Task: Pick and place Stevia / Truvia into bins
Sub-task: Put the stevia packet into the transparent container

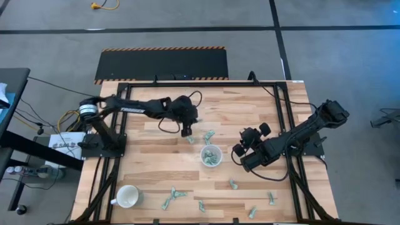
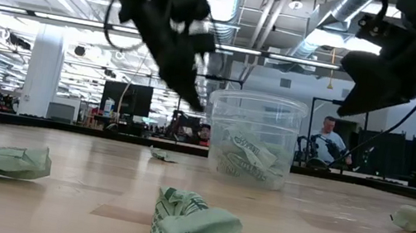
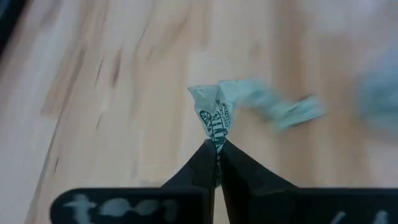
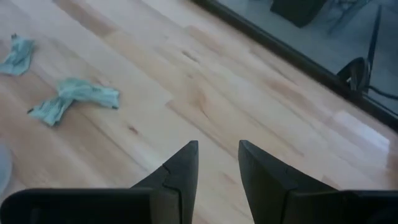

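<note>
Beside the cup (image 1: 212,156), left end effector (image 3: 217,151) pinches a sachet (image 3: 216,112).

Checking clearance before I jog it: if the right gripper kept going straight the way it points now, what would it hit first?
Probably just the bare light wooden tabletop. The right gripper, fingers apart, holds nothing, and the crumpled pale green sachets lie off to one side of that line.

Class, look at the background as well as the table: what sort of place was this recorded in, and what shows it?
Probably a large industrial lab or workshop: exposed ceiling ducts overhead, a concrete floor with a hazard-striped mat, and a person at a workstation behind the wooden table.
</note>
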Tool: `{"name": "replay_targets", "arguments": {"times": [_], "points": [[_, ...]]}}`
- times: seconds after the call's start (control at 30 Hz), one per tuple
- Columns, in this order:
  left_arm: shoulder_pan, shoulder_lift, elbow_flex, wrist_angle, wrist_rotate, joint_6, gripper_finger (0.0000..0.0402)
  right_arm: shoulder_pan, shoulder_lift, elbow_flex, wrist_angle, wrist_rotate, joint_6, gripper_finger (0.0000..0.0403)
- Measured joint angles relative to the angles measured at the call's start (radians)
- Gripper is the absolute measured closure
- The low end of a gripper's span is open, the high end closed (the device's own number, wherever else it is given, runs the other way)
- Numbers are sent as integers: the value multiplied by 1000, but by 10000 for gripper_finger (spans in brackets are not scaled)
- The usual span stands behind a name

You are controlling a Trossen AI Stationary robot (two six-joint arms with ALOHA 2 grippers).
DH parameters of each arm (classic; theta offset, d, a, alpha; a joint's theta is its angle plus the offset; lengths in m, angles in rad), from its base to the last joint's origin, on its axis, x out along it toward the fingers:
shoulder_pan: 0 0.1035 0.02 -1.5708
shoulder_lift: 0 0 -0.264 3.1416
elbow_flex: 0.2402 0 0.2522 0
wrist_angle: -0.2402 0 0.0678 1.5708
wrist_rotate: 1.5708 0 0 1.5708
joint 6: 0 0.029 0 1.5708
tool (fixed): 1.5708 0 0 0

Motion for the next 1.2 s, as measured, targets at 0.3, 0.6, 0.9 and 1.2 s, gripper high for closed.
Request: {"name": "replay_targets", "arguments": {"times": [0.3, 0.6, 0.9, 1.2], "points": [[-217, -109, 1, 65, 17, -6, 401, -37, 0, 0, 22, 36, -14, 296], [-319, -21, 3, 204, 21, 5, 401, -72, 0, 0, 77, 27, -93, 296], [-360, 34, 2, 255, 22, 0, 401, -74, 0, 0, 76, 11, -96, 296], [-385, 72, 1, 293, 57, -1, 401, -74, 0, 0, 86, 9, -96, 296]]}}
